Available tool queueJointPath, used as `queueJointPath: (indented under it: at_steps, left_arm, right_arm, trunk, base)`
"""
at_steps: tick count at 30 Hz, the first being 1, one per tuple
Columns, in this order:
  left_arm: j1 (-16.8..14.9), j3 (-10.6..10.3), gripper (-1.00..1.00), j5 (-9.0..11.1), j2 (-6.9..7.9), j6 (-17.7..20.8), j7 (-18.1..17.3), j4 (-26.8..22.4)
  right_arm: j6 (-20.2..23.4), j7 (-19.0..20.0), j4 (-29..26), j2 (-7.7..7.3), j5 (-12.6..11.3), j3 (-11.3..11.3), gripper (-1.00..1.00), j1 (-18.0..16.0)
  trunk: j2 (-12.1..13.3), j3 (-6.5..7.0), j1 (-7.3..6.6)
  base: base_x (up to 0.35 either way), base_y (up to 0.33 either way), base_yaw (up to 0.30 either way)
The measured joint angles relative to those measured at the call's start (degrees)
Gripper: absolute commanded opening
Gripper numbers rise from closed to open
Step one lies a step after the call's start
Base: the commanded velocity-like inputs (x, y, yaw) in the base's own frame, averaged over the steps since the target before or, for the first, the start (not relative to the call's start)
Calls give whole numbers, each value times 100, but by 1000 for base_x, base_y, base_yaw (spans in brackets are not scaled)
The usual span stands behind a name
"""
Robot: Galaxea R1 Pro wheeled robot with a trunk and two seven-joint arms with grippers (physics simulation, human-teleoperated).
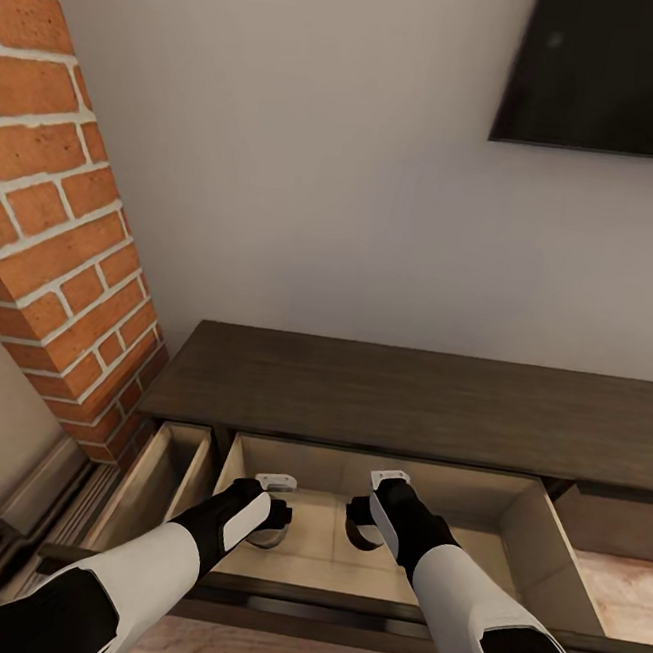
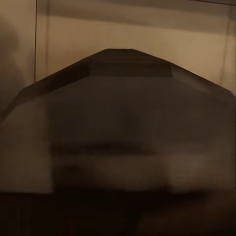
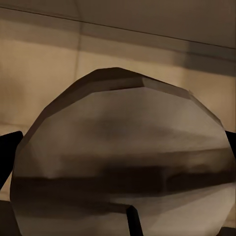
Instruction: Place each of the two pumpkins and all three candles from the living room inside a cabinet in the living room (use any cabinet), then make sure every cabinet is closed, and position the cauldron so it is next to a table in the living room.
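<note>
Reaching both arms down into the cabinet's (image 1: 409,401) open middle drawer, left claw (image 1: 274,522) and right claw (image 1: 361,523) each clamping 1 candle (image 3: 120,157) near its floor. Risking toppling or rolling on hasty release.

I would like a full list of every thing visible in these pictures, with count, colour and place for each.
cabinet: one, dark brown, against the wall below the screen.
wide drawer: one, pale wood inside, pulled open at the cabinet's middle.
narrow drawer: one, pale wood inside, open, beside the brick.
candles: two, greyish-beige in shadow, one before each wrist camera inside the wide drawer.
fireplace: one, red brick, at the left.
screen: one, black, on the wall at upper right.
wall: one, pale grey, behind the cabinet.
left gripper: one, black and white, lowered into the wide drawer.
right gripper: one, black and white, lowered beside it.
</note>
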Motion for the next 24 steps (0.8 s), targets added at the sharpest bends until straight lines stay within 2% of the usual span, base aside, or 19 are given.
queueJointPath:
  at_steps: [24]
  left_arm:
    - [-13,47,-100,9,0,80,1,2]
  right_arm:
    - [-130,-8,224,0,-13,-6,-100,-9]
  trunk:
    - [0,-221,0]
  base:
    - [0,0,0]
